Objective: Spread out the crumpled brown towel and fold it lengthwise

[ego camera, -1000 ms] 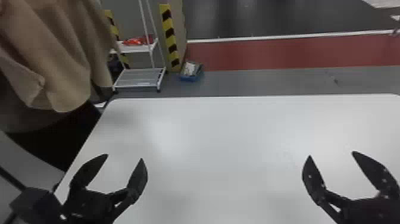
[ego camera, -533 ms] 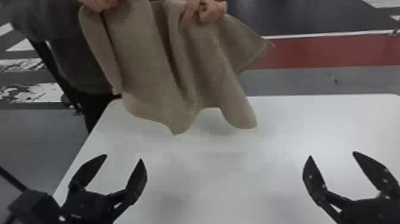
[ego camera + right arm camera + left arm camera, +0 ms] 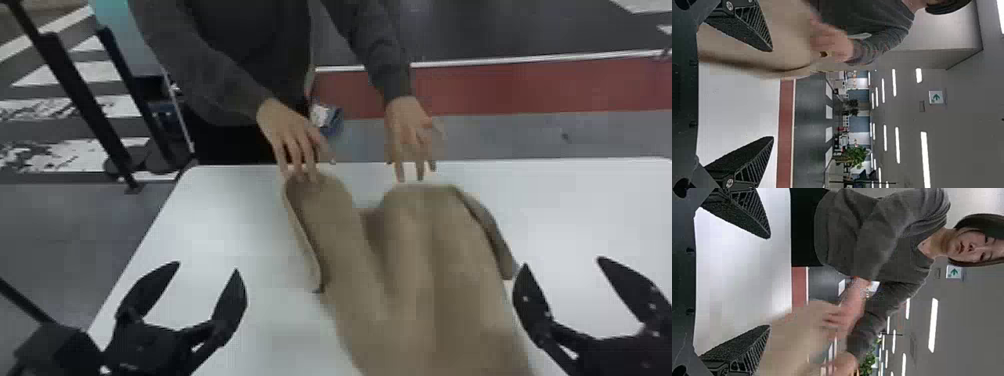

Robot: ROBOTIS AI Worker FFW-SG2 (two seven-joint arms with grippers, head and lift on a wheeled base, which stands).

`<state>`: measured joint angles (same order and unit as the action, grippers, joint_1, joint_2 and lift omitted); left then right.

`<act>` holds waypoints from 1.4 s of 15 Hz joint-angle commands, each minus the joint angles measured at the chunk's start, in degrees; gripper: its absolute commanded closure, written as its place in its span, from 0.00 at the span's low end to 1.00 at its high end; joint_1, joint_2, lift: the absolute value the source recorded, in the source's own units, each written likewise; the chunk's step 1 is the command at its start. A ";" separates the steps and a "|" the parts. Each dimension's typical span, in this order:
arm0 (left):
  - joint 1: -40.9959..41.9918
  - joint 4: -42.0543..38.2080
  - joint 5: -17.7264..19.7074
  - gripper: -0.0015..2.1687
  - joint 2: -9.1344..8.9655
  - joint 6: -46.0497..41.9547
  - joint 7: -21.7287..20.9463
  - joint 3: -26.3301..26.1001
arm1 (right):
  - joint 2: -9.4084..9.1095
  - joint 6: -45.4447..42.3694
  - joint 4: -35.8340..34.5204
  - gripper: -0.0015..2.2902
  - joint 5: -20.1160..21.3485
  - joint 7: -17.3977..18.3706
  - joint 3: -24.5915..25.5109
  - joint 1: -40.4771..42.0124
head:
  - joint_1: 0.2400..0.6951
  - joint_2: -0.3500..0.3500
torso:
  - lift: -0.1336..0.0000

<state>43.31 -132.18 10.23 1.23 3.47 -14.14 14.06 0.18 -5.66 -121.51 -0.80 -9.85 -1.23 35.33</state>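
Towel [image 3: 415,270] just came down, centre to bottom centre of the head view, person's hands [image 3: 292,132] at its top. Your left gripper [image 3: 206,266] and right gripper [image 3: 562,262] are open, empty; spreading should wait for those hands.

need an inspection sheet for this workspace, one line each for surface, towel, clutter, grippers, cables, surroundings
surface: white table, with the towel over its middle
job's things: brown towel in raised folds, neither flat nor folded; one hand and another hand of a person at or near its far edge, contact unclear
clutter: blue container on the floor beyond the table
grippers: left gripper and right gripper both open, holding nothing; towel close beside the right one
cables: thin dark line at the head view's left edge, cannot tell if cable or bar
surroundings: red floor band past the table, dark posts off to the left
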 commanded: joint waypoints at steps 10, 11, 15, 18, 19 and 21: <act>0.10 0.35 0.05 0.03 -0.09 -0.87 -0.01 -0.09 | -0.23 -0.18 0.14 0.04 0.01 -0.08 0.17 0.00 | 1.00 0.73 | 0.04; 0.10 0.43 0.05 0.03 -0.09 -0.87 -0.01 -0.09 | -0.23 -0.18 0.14 0.04 0.01 -0.08 0.17 0.00 | 1.00 0.73 | 0.04; 0.02 0.70 -0.03 0.03 -0.18 -0.87 -0.01 -0.17 | -0.23 -0.18 0.31 0.04 0.01 -0.08 0.17 0.00 | 1.00 0.73 | 0.04; -0.07 1.05 -0.03 0.03 -0.18 -0.87 0.08 -0.35 | -0.23 0.53 0.49 0.04 0.10 -0.26 0.26 0.00 | 1.00 0.73 | 0.04; -0.07 0.96 -0.03 0.03 -0.18 -0.87 0.43 -0.61 | -0.23 0.88 0.49 0.04 0.27 -0.26 0.35 0.00 | 1.00 0.72 | 0.04; -0.34 1.40 -0.03 0.03 -0.18 -0.87 0.70 -0.70 | -0.23 0.88 0.49 0.04 0.71 -0.26 0.44 0.00 | 1.00 0.72 | 0.04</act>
<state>43.17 -131.05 10.21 1.05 2.60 -13.46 13.48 0.18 -4.85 -121.02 -0.41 -10.11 -0.84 35.31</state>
